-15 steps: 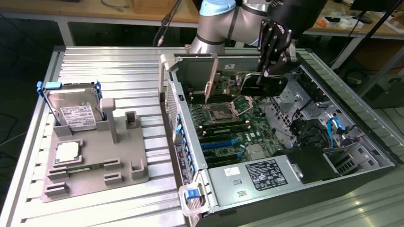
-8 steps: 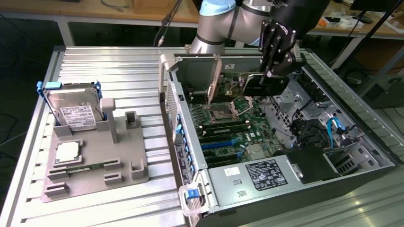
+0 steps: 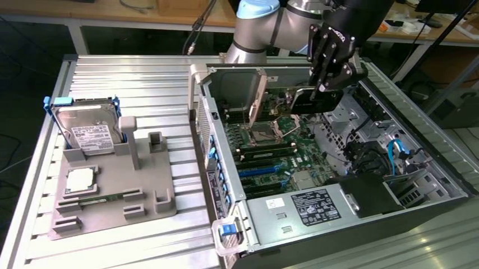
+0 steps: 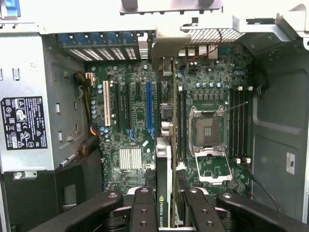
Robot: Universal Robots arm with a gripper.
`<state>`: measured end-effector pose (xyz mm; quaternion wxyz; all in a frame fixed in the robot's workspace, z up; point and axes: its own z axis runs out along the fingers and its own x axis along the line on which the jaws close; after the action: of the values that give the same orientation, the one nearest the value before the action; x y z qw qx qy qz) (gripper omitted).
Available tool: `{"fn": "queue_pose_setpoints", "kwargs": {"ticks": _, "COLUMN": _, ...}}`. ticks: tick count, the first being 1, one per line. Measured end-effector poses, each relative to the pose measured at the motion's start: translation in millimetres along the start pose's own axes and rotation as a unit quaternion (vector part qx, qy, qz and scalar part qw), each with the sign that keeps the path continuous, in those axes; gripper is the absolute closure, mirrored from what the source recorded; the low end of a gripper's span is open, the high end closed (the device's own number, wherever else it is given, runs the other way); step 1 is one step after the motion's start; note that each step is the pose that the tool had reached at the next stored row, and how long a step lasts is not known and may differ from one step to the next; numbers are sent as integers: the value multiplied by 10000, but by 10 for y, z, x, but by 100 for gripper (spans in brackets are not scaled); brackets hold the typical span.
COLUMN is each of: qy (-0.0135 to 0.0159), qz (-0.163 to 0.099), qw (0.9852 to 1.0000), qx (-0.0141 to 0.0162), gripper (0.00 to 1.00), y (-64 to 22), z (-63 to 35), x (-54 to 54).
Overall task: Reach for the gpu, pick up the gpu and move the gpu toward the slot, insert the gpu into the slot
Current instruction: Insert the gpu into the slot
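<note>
- Gripper (image 4: 168, 199) nearest: fingers clamped on gpu (image 4: 163, 166), card edge-on btw the pads, NVIDIA label facing cam.
- Ext. view: gripper (image 3: 323, 89) w/ gpu (image 3: 305, 102) inside open case (image 3: 203, 120), near CPU socket (image 3: 266, 133).
- From wrist: card edge just beside CPU socket (image 4: 208, 128), btw it and blue slot (image 4: 149, 108); can't tell if touching board.
- Best to hold card vert., long edge parallel to slots beside socket, no twist.
- Worth checking end bracket (image 4: 169, 46) vs rear opening, beyond socket.
- Straight-down travel, even force prob. safest; risk: edge snagging RAM slots (image 4: 182, 125) next to socket.
</note>
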<state>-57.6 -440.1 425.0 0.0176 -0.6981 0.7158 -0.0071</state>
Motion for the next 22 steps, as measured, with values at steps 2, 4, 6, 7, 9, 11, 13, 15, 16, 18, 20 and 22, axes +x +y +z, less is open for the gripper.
{"fn": "queue_pose_setpoints", "kwargs": {"ticks": 2, "qy": 0, "qz": -1, "qw": 10000, "qx": 0, "gripper": 73, "y": 0, "z": 0, "x": 0}}
{"fn": "queue_pose_setpoints", "kwargs": {"ticks": 4, "qy": 0, "qz": -1, "qw": 10000, "qx": 0, "gripper": 73, "y": 0, "z": 0, "x": 0}}
{"fn": "queue_pose_setpoints", "kwargs": {"ticks": 6, "qy": 0, "qz": 0, "qw": 10000, "qx": 0, "gripper": 73, "y": 0, "z": 0, "x": 0}}
{"fn": "queue_pose_setpoints", "kwargs": {"ticks": 7, "qy": 0, "qz": 0, "qw": 10000, "qx": 0, "gripper": 73, "y": 0, "z": 0, "x": 0}}
{"fn": "queue_pose_setpoints", "kwargs": {"ticks": 9, "qy": 0, "qz": 0, "qw": 10000, "qx": 0, "gripper": 73, "y": 0, "z": 0, "x": 0}}
{"fn": "queue_pose_setpoints", "kwargs": {"ticks": 11, "qy": 1, "qz": -1, "qw": 10000, "qx": 0, "gripper": 73, "y": 0, "z": 1, "x": 0}}
{"fn": "queue_pose_setpoints", "kwargs": {"ticks": 13, "qy": 0, "qz": -1, "qw": 10000, "qx": 0, "gripper": 73, "y": 0, "z": 14, "x": 0}}
{"fn": "queue_pose_setpoints", "kwargs": {"ticks": 15, "qy": 0, "qz": -1, "qw": 10000, "qx": 0, "gripper": 73, "y": 2, "z": 61, "x": 1}}
{"fn": "queue_pose_setpoints", "kwargs": {"ticks": 16, "qy": 0, "qz": -1, "qw": 10000, "qx": 0, "gripper": 73, "y": 4, "z": 117, "x": 2}}
{"fn": "queue_pose_setpoints", "kwargs": {"ticks": 18, "qy": 0, "qz": -1, "qw": 10000, "qx": 0, "gripper": 73, "y": 8, "z": 242, "x": 4}}
{"fn": "queue_pose_setpoints", "kwargs": {"ticks": 20, "qy": 0, "qz": -1, "qw": 10000, "qx": 3, "gripper": 73, "y": 72, "z": 398, "x": 14}}
{"fn": "queue_pose_setpoints", "kwargs": {"ticks": 22, "qy": 4, "qz": -6, "qw": 10000, "qx": -6, "gripper": 73, "y": 141, "z": 614, "x": 89}}
